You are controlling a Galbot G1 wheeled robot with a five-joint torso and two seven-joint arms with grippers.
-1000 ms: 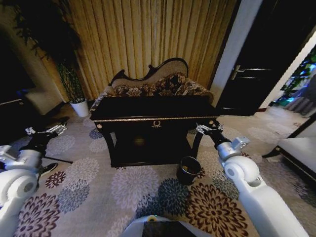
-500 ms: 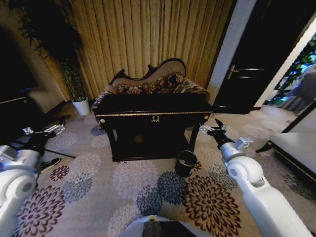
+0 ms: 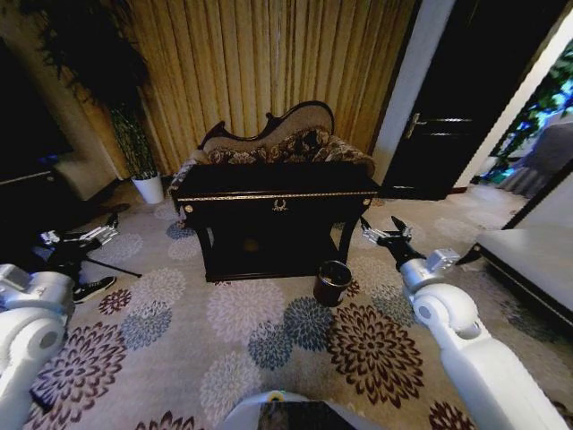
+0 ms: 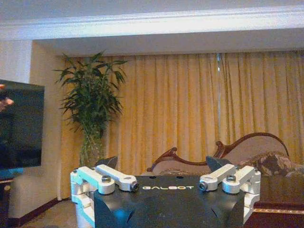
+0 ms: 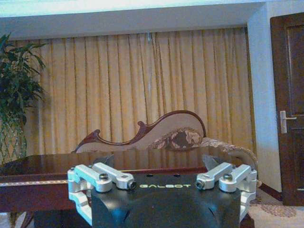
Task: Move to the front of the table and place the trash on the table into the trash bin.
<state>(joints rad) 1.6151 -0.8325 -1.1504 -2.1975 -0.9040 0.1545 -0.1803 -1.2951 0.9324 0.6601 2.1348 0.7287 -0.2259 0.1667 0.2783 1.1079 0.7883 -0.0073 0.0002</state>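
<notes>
The black table [image 3: 277, 194] with gold trim stands mid-room ahead of me, seen in the right wrist view as a dark top [image 5: 38, 171] almost edge-on. The trash on its top is out of view; the dark surface shows nothing I can make out. On the carpet by the table's front right leg sits the trash bin [image 3: 332, 282]. My left gripper [image 3: 79, 239] is held out low at the left, open and holding nothing [image 4: 161, 164]. Just right of the table's front right corner, my right gripper [image 3: 387, 235] is likewise open and holding nothing [image 5: 159, 159].
An ornate sofa [image 3: 277, 143] stands behind the table against the curtains. A white plant pot [image 3: 149, 188] is back left, a dark door [image 3: 430, 134] back right. White furniture [image 3: 528, 260] lies at the right; a shoe [image 3: 89, 288] and thin dark legs at the left.
The whole head view has shifted: table and bin now look smaller and farther off, with more carpet in front. Both grippers keep their pose and stay open.
</notes>
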